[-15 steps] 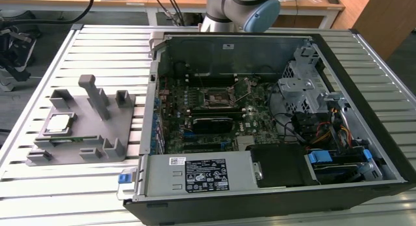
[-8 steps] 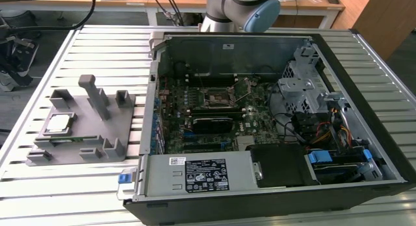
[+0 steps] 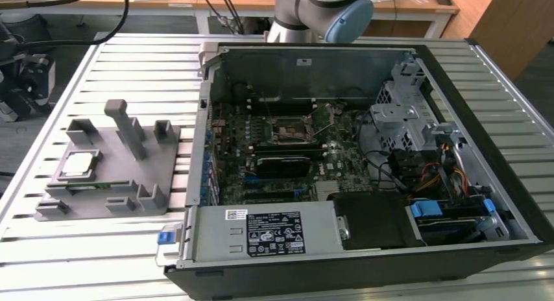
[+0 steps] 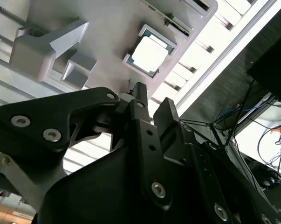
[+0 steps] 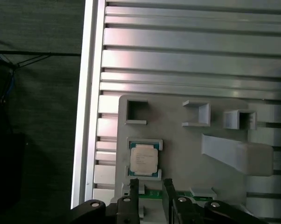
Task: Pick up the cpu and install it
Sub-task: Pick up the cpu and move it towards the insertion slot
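Tray edge: cpu (seemingly free) near parted fingers.

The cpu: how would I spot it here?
On the slatted metal table, toward the exterior view's left of the open black computer case, sits a grey plastic fixture tray. The cpu is the small flat silver square in its pocket, the only shiny thing among dull grey posts.

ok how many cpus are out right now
1. The cpu sits in a recess on the grey fixture tray, at the exterior view's left, outside the computer case. The motherboard socket looks empty; parts of the case interior are hidden.
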Robot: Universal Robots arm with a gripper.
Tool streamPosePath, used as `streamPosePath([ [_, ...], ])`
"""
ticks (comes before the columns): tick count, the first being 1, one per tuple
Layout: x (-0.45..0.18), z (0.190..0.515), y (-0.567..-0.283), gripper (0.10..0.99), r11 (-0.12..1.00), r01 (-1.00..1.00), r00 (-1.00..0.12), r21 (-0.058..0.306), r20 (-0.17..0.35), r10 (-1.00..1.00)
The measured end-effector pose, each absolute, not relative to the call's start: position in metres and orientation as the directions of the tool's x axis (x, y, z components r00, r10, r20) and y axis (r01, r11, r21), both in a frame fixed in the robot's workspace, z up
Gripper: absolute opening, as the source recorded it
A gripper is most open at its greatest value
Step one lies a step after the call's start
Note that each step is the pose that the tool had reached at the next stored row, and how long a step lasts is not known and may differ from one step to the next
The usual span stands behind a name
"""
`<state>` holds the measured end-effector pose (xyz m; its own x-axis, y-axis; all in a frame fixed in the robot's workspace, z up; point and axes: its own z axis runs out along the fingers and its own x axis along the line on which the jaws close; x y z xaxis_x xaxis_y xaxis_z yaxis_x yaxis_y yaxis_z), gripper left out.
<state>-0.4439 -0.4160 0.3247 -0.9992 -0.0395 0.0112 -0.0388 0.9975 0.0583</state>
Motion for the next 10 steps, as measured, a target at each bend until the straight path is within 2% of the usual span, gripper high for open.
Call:
streamPosePath([
  [2, -0.4439, 0.3229, -0.4161, 0.408, 0.997, -0.04, -0.999, 0.058, 0.011, -0.041],
  [3, -0.4439, 0.3219, -0.4162, 0.408, 0.997, -0.041, -0.999, 0.058, 0.011, -0.042],
  [5, -0.4439, 0.3203, -0.4163, 0.525, 0.997, -0.043, -0.999, 0.058, 0.011, -0.043],
  [6, -0.4439, 0.3197, -0.4163, 0.525, 0.997, -0.043, -0.999, 0.058, 0.011, -0.044],
  [7, -0.4439, 0.319, -0.4165, 0.58, 0.997, -0.044, -0.999, 0.058, 0.011, -0.044],
  [8, -0.4439, 0.3184, -0.4167, 0.58, 0.997, -0.044, -0.999, 0.058, 0.011, -0.045],
  [9, -0.4439, 0.3179, -0.4167, 0.639, 0.997, -0.044, -0.999, 0.058, 0.011, -0.045],
  [10, -0.4438, 0.3173, -0.4167, 0.639, 0.997, -0.045, -0.999, 0.058, 0.012, -0.045],
])
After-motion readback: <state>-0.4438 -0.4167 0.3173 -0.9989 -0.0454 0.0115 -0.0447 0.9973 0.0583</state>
